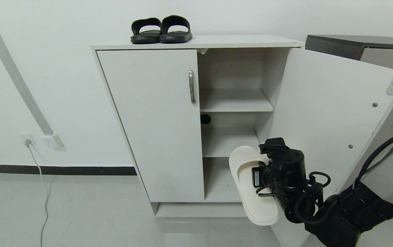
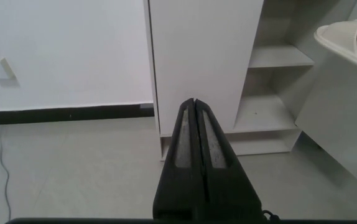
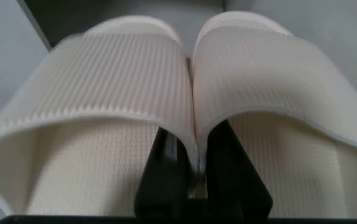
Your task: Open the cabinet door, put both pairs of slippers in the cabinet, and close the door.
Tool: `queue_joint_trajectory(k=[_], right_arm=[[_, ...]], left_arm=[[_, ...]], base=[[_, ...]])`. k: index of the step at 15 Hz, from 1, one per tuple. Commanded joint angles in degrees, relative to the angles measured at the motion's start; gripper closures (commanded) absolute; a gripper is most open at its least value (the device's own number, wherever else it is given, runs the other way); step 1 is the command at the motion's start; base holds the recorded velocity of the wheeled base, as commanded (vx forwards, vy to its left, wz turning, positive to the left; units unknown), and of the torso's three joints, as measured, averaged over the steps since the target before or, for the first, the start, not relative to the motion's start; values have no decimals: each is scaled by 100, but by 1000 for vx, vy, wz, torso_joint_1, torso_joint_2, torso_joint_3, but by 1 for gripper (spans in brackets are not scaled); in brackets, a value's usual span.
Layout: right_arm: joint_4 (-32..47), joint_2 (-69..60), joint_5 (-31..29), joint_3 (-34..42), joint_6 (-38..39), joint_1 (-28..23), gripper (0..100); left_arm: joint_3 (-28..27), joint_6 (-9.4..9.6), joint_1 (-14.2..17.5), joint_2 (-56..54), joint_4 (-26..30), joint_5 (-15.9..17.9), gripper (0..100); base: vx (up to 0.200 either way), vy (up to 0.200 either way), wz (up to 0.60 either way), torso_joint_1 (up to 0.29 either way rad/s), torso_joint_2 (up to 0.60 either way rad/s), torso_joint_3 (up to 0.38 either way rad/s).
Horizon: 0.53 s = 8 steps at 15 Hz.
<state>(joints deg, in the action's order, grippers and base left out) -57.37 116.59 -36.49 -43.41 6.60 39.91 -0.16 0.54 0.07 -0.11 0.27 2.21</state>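
One cabinet (image 1: 155,130) on tiled floor (image 1: 80,212)

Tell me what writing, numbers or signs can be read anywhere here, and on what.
None can be read.
The cabinet, black slippers and white slippers show no print.
A small pale label beside the right gripper is too small to read.

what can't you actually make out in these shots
- Head view: the left half of the white cabinet, behind its shut left door.
- Head view: the second of the cream ribbed slippers; the near one covers its pair.
- Right wrist view: the right gripper; its tips are buried between the slipper straps.
- Head view: the handle of the open right door, on its far face; the arm covers the door's lower corner.
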Motion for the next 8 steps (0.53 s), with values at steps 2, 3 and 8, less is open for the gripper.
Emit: queue_joint_trajectory(k=[2, 3, 8], right_arm=[[-2, 13, 19, 8, 0, -71, 100], [-2, 13, 19, 8, 0, -71, 100], [-11, 13, 19, 17, 0, -71, 100]], left_arm=[[-2, -1, 1, 11, 0, -1, 100], [-2, -1, 1, 11, 0, -1, 100], [-2, -1, 1, 11, 0, -1, 100]], base=[[0, 0, 0, 0, 0, 0], [0, 0, 0, 0, 0, 0], [0, 0, 0, 0, 0, 0]])
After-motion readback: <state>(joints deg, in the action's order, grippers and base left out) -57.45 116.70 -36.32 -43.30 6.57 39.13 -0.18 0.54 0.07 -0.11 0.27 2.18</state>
